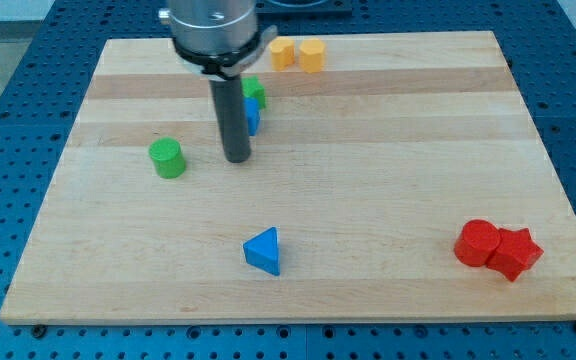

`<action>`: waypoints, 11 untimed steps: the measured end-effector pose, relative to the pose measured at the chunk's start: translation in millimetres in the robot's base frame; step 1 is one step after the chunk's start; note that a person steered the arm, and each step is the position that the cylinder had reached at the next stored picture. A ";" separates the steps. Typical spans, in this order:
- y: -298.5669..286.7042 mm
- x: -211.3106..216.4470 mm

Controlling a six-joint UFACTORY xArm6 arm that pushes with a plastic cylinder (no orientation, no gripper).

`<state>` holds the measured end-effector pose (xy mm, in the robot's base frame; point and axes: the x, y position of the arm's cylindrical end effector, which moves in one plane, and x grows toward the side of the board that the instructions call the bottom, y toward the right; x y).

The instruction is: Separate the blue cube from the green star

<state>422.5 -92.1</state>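
Note:
The blue cube (254, 117) sits near the view's top centre, mostly hidden behind my rod. The green star (256, 91) lies just above it, touching it, also partly hidden. My tip (236, 159) rests on the board just below and slightly left of the blue cube, close to it.
A green cylinder (167, 158) stands left of the tip. Two yellow blocks (298, 54) sit at the top edge. A blue triangle (264, 250) lies at bottom centre. A red cylinder (478, 243) and red star (516, 252) touch at bottom right. The wooden board (418, 150) has blue table around it.

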 end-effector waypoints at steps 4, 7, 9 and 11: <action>-26.0 -78.7; 44.2 -52.4; 90.9 -22.6; 101.2 38.9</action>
